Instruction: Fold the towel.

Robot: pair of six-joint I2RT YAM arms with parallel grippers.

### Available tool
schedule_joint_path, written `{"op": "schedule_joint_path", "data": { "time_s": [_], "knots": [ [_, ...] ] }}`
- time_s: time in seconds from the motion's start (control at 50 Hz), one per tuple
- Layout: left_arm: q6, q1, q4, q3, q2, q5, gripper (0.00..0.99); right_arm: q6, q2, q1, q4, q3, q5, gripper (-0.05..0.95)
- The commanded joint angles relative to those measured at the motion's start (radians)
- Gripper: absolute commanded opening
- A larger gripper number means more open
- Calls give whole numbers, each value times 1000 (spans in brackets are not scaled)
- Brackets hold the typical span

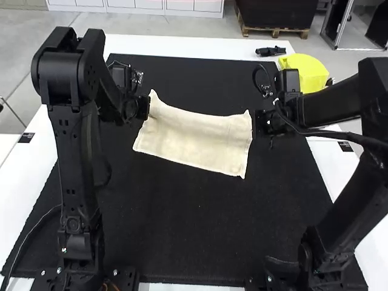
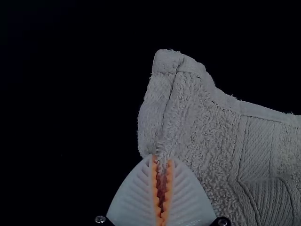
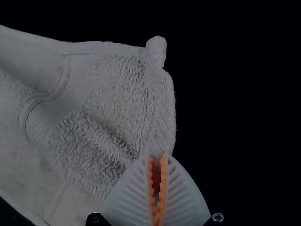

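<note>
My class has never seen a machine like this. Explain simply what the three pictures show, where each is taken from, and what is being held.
The machine is two arms, the left arm and the right arm, at a white table. The high view looks down from above and behind them; the other two come from wrist cameras. A cream towel is spread over a black mat. The left pincer grips one side; the right pincer grips the opposite side.

White cabinets (image 1: pixel 133 5) stand on a gray floor (image 1: pixel 151 25) beyond a white table (image 1: pixel 182 47).
A wooden pallet (image 1: pixel 276 31) sits beneath a dark block (image 1: pixel 276 13), near a metal frame (image 1: pixel 343 25).
</note>
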Motion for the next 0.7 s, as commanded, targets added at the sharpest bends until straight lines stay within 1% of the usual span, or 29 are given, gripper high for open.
{"op": "schedule_joint_path", "data": {
  "time_s": [0.0, 0.12, 0.26, 0.4, 0.56, 0.68],
  "knots": [
    [22, 13, 17, -14, -37, -52, 28, -17, -43, -3, -6, -25, 44, -16],
    [31, 14, 20, -38, -44, -44, 28, -23, -54, -3, -6, -51, 42, -16],
    [40, 16, 72, -90, -50, -44, 28, -29, -67, -5, -6, -60, 42, -16],
    [60, 16, 83, -136, -80, -44, 26, -34, -69, -3, -6, -65, 42, -16],
    [69, 16, 154, -190, -96, -44, 28, -35, -69, 0, -12, -85, 41, -16],
    [75, 17, 160, -198, -96, -44, 28, -37, -69, 12, -20, -106, 41, -16]
  ]
}}
